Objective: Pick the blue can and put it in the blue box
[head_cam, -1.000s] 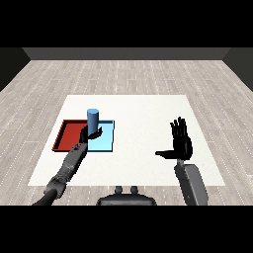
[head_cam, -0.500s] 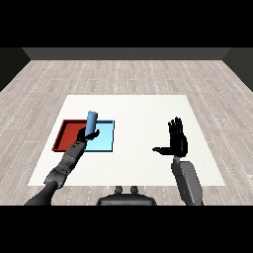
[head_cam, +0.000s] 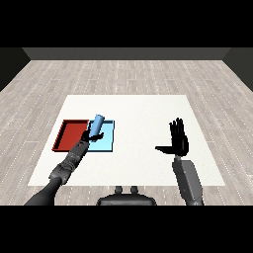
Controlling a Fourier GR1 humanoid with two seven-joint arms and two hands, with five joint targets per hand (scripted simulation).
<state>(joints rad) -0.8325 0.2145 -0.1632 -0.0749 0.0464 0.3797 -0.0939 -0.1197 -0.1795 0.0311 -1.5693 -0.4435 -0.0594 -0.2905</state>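
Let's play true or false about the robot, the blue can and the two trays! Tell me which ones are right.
1. The left robot hand is curled round the blue can. True.
2. The blue can stands straight up. False: it is tilted, its top leaning to the right.
3. The right robot hand holds a can too. False: it holds nothing, and its fingers are straight.
4. The red tray lies to the left of the light blue tray. True.
5. The blue can is over the red tray. False: it is over the light blue tray, near its left edge.
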